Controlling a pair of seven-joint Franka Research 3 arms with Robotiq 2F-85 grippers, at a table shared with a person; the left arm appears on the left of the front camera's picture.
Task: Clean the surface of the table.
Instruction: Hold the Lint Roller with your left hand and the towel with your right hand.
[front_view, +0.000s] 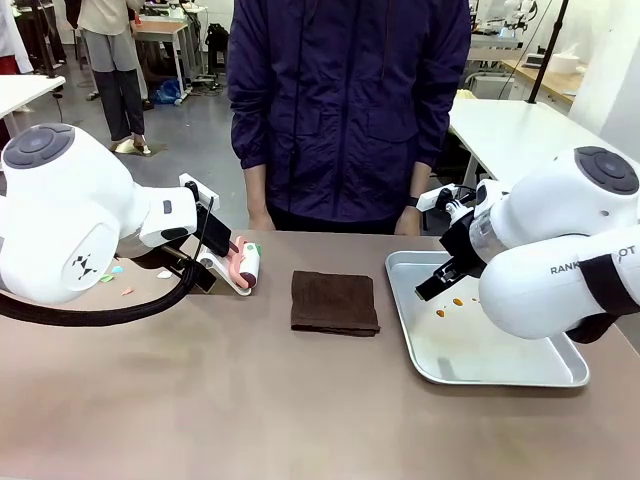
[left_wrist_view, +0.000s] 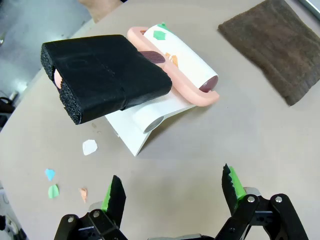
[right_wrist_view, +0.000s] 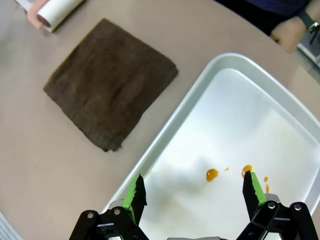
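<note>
In the front view the table (front_view: 250, 400) is stretching across the whole foreground, with a person (front_view: 345, 100) standing at its far edge, both hands hanging down by the rim. A brown cloth (front_view: 335, 302) is lying flat near the middle, a tray (front_view: 480, 350) is sitting to its right, and a lint roller (front_view: 247, 266) is resting to its left. The left arm (front_view: 70, 220) is reaching in beside the roller; the right arm (front_view: 560, 250) is hanging over the tray, above a few orange spots (front_view: 457, 301). Paper scraps (front_view: 118, 270) are lying on the table under the left arm. In the left wrist view the left gripper (left_wrist_view: 172, 182) is hovering over bare tabletop with its fingers spread wide apart, gripping nothing. Ahead of it the roller is lying on a white stand (left_wrist_view: 145, 120), its black foam handle (left_wrist_view: 107, 77) pointing left and coloured bits sticking to its roll. In the right wrist view the right gripper (right_wrist_view: 194, 185) is hovering above the tray's left side, its fingers likewise spread and empty, with the orange spots between them and the cloth lying just beside the tray's rim.
</note>
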